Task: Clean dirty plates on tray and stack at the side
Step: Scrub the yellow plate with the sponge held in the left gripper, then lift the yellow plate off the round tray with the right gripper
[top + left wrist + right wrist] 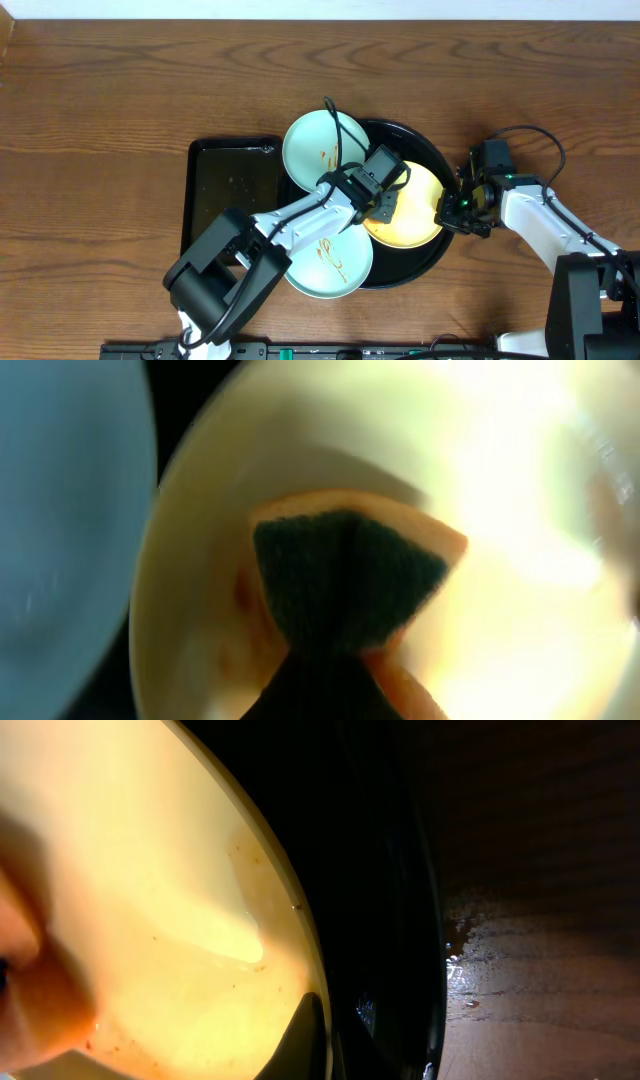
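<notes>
On the bench (pixel 100 100), the round tray (pixel 425 148) is largely covered. The far mint plate (pixel 315 145) and the near mint plate (pixel 335 268) overhang its left rim, the near one partly hidden by the left arm. The yellow plate (pixel 415 222) lies on the right. A sponge (pixel 345 575) is clamped by the left end effector (pixel 385 208) against it. One finger (pixel 305 1035) of the right end effector (pixel 450 212) is seen at the yellow rim; its grip cannot be told.

Three plates (pixel 315 145) (two mint-blue, one yellow (pixel 420 215)), one round tray (pixel 425 150), one rectangular tray (pixel 232 195), seemingly one sponge (pixel 345 575).
</notes>
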You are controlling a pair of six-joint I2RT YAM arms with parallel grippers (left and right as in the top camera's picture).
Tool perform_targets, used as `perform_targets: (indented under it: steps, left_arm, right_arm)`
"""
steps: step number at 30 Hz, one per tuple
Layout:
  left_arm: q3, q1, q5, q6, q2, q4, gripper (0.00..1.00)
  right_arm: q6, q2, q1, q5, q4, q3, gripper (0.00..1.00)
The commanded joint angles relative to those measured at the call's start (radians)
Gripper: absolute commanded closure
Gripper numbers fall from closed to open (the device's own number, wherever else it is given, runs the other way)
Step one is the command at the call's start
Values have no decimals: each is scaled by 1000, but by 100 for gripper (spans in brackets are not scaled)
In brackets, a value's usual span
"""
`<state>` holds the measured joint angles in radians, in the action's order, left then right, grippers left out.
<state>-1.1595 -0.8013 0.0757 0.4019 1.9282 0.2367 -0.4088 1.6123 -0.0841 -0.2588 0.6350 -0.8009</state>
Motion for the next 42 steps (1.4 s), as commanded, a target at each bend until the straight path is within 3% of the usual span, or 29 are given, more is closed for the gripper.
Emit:
perform_targets:
  steps: [1,6,10,18,24,27,35,42]
  left_arm:
    - [4,6,-73,-53,9,-97,92]
    - [4,6,-67,-3,9,-193,93]
    - [4,6,98,-1,-11,-90,93]
    - [4,40,66,-54,-215,142,93]
    - [4,142,-17,-53,-359,265,93]
    - [4,216,-17,-53,-400,318,93]
    - [4,361,-17,-53,-408,446,93]
    - [4,441,-17,-58,-408,508,93]
  right_arm:
    - [25,4,-5,7,16,9,99]
    - [25,4,-5,7,16,9,99]
    - [25,4,-5,7,14,9,99]
    - [66,4,-5,7,7,9,99]
    - [101,4,-5,-7,-28,9,99]
    - [198,4,-5,-103,-115,9,99]
    - [261,-16,-3,-77,-208,-7,99]
    - [283,-186,-4,93,-169,-20,99]
